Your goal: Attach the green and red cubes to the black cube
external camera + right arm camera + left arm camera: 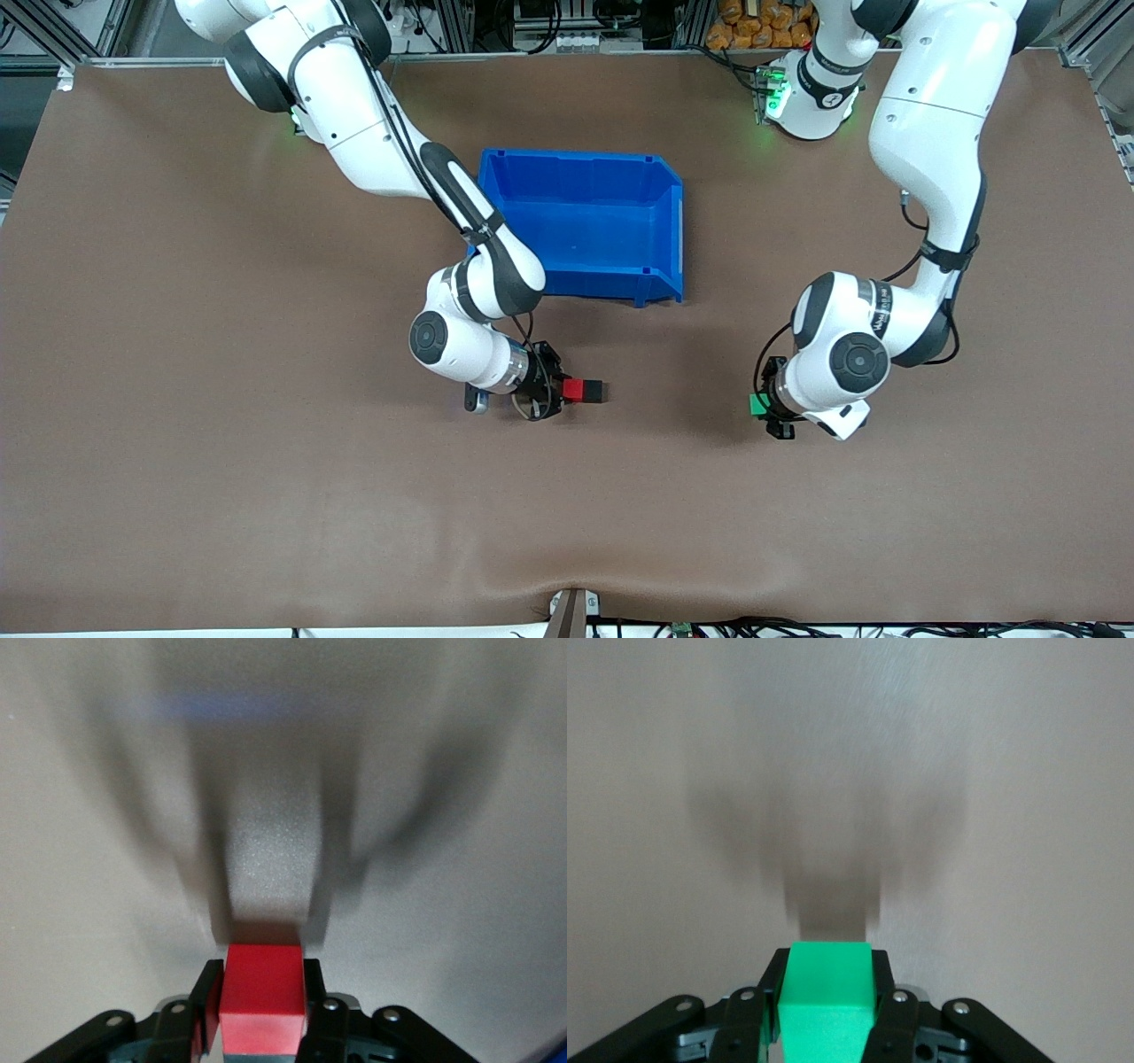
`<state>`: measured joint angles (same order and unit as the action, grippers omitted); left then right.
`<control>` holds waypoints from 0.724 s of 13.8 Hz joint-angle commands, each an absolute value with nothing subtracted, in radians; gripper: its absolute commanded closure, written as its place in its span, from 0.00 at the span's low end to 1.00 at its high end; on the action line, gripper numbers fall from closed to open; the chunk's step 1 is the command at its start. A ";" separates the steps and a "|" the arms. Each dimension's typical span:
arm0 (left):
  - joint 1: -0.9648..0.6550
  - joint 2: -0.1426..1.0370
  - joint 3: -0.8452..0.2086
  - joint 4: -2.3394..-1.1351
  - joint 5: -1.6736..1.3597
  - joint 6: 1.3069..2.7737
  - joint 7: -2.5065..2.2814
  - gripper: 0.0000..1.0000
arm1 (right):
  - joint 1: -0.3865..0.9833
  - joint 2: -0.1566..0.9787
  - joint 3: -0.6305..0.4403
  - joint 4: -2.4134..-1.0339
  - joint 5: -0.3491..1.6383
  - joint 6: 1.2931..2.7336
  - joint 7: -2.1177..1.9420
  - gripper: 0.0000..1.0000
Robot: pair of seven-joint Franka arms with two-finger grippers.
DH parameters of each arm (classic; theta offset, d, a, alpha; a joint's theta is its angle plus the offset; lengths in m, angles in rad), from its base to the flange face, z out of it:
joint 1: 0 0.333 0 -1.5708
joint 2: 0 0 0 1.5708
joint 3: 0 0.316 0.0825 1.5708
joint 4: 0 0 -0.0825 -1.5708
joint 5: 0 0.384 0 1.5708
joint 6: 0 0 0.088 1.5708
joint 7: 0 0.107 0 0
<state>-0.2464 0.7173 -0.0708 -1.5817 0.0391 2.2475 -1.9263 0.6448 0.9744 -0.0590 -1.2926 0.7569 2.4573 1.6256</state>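
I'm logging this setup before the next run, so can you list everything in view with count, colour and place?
red cube: one, red, held in the right gripper, joined to the black cube
black cube: one, black, stuck on the red cube's end toward the left arm
green cube: one, green, held in the left gripper
bin: one, blue, on the table, farther from the front camera than both grippers
table: one, brown, under everything
right gripper: one, black, shut on the red cube, over the table just nearer the camera than the bin
left gripper: one, black, shut on the green cube, over the table toward the left arm's end
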 commanded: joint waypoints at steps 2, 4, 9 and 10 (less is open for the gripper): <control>-0.351 0.736 -0.058 -1.554 0.034 2.244 -2.083 0.97 | 0.623 0.967 -0.080 -1.259 0.715 2.441 1.634 0.00; -0.391 0.736 -0.060 -1.554 0.034 2.244 -2.161 0.97 | 0.588 0.921 -0.084 -1.256 0.655 2.412 1.631 0.00; -0.492 0.797 -0.061 -1.468 0.021 2.246 -2.250 0.97 | 0.467 0.842 -0.089 -1.255 0.370 2.139 1.545 0.00; -0.506 0.808 -0.063 -1.454 0.021 2.247 -2.249 0.97 | 0.421 0.841 -0.086 -1.250 0.348 2.065 1.457 0.00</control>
